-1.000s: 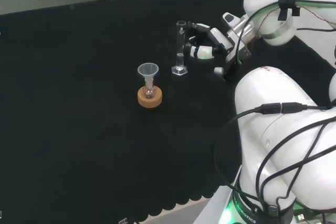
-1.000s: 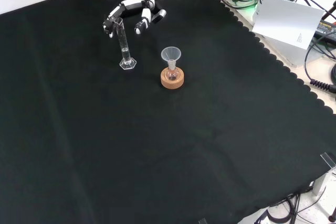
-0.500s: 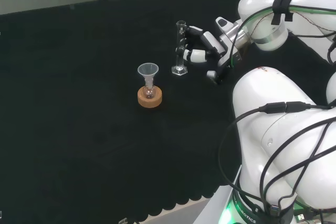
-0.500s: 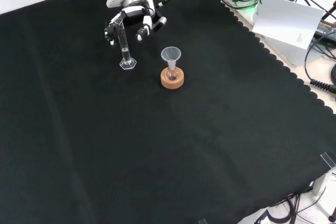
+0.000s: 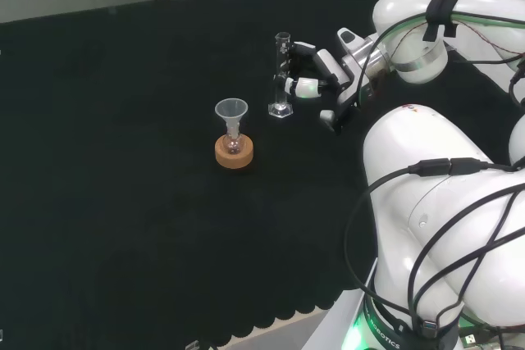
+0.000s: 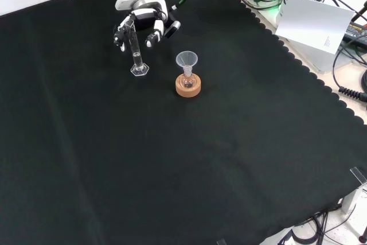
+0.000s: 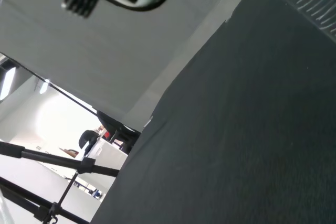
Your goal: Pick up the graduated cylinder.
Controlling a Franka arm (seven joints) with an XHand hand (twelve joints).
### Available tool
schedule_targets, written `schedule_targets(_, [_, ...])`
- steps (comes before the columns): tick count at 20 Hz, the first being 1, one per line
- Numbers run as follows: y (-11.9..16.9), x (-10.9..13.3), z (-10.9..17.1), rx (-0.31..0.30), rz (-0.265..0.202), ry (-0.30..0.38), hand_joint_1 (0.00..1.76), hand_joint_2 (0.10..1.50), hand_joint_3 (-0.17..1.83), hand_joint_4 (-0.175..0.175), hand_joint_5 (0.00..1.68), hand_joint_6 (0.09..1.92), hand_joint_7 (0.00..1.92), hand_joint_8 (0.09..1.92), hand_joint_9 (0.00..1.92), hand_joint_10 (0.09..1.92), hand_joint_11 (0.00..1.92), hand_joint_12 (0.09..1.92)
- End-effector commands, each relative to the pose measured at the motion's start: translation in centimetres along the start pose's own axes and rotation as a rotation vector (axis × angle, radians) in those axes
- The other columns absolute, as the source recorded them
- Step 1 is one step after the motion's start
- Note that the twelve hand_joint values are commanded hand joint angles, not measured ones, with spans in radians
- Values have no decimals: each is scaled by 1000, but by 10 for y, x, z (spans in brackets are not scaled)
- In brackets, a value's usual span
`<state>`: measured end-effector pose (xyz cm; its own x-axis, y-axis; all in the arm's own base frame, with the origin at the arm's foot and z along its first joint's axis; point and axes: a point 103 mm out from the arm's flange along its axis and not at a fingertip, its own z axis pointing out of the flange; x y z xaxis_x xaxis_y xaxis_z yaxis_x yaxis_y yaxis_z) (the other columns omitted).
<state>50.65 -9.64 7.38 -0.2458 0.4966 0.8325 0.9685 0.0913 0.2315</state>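
The graduated cylinder (image 5: 282, 71) is a slim clear tube on a hexagonal foot, and it stands upright on the black cloth. In the front view the cylinder (image 6: 136, 51) rises just below the hand (image 6: 141, 16). The hand (image 5: 316, 71) has come in from the right of the head view at the height of the tube's upper half. Its fingers (image 6: 153, 34) are spread and only slightly bent, on both sides of the tube with a gap between them. One fingertip (image 5: 293, 85) lies right beside the glass. I cannot tell whether it touches.
A small flask with a clear funnel (image 5: 231, 110) sits on a cork ring (image 5: 234, 152), near the cylinder; in the front view the cork ring (image 6: 188, 88) lies to its right. The cloth's scalloped edge (image 6: 298, 64), a white sheet (image 6: 314, 22) and cables bound the right side.
The hand has moved left in the head view, toward the cylinder. Its fingers now flank the tube's upper part. The cylinder has not moved.
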Motion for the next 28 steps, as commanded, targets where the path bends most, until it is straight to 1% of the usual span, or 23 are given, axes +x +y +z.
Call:
schedule_targets(1, [1, -2, 2, 0, 4, 17, 1029, 681, 609, 7, 640, 87, 579, 516, 830, 396, 621, 1156])
schedule_targets(4, [2, -3, 3, 9, 1, 24, 1037, 687, 611, 10, 679, 88, 591, 513, 850, 384, 648, 1142])
schedule_targets(6, [3, -1, 4, 12, -11, 26, 1042, 690, 612, 12, 692, 94, 597, 513, 858, 381, 656, 1139])
schedule_targets(13, [5, 3, 7, 7, -22, 53, 1054, 695, 613, 13, 693, 105, 626, 512, 897, 364, 692, 1118])
schedule_targets(18, [5, 3, 10, 0, -16, 59, 1058, 697, 614, 14, 680, 105, 660, 516, 935, 359, 711, 1111])
schedule_targets(23, [4, 3, 7, -12, -17, 73, 1064, 704, 619, 15, 684, 117, 686, 510, 964, 342, 724, 1105])
schedule_targets(28, [4, 2, 7, -12, -15, 81, 1077, 721, 627, 20, 729, 152, 714, 499, 988, 315, 737, 1097])
